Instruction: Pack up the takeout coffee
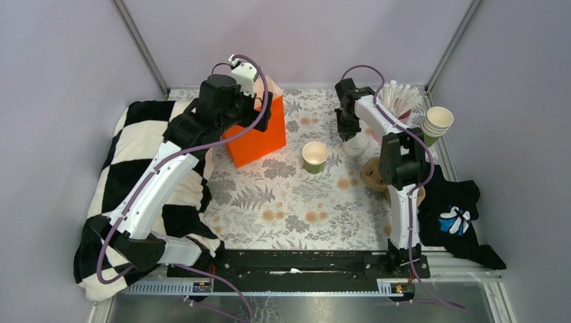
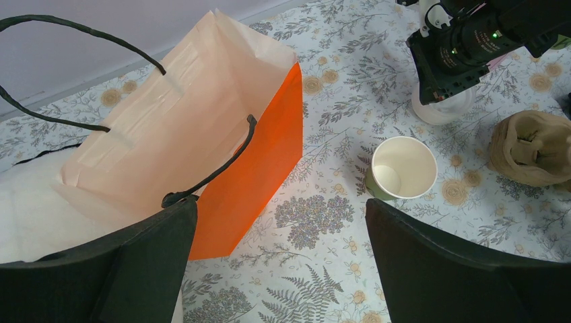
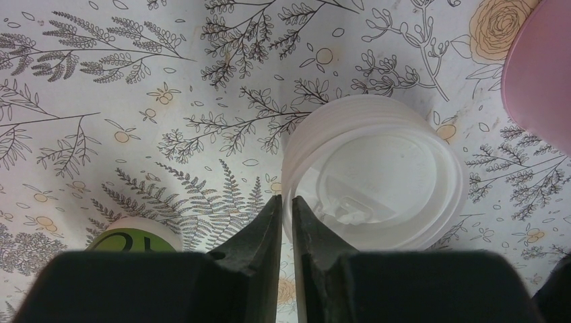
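Note:
A lidless green paper cup [image 1: 314, 156] with a cream inside stands on the floral cloth mid-table; it also shows in the left wrist view [image 2: 402, 168] and at the lower left of the right wrist view [image 3: 135, 237]. No lidded cup is in view. My right gripper [image 1: 349, 132] [image 3: 287, 202] is shut on the rim of the top lid of a stack of white plastic lids [image 1: 355, 145] [image 3: 377, 171] that stands on the cloth right of the cup. My left gripper [image 1: 264, 114] [image 2: 281, 205] is open and empty, held above the open orange paper bag [image 1: 259, 138] [image 2: 249, 161].
A brown pulp carrier [image 1: 374, 173] [image 2: 532, 148] lies right of the cup. A stack of lidless green cups [image 1: 438, 124] and a pink holder of white sticks [image 1: 402, 101] stand at the back right. A checkered cloth [image 1: 135, 168] lies left, a black cloth [image 1: 458, 215] right.

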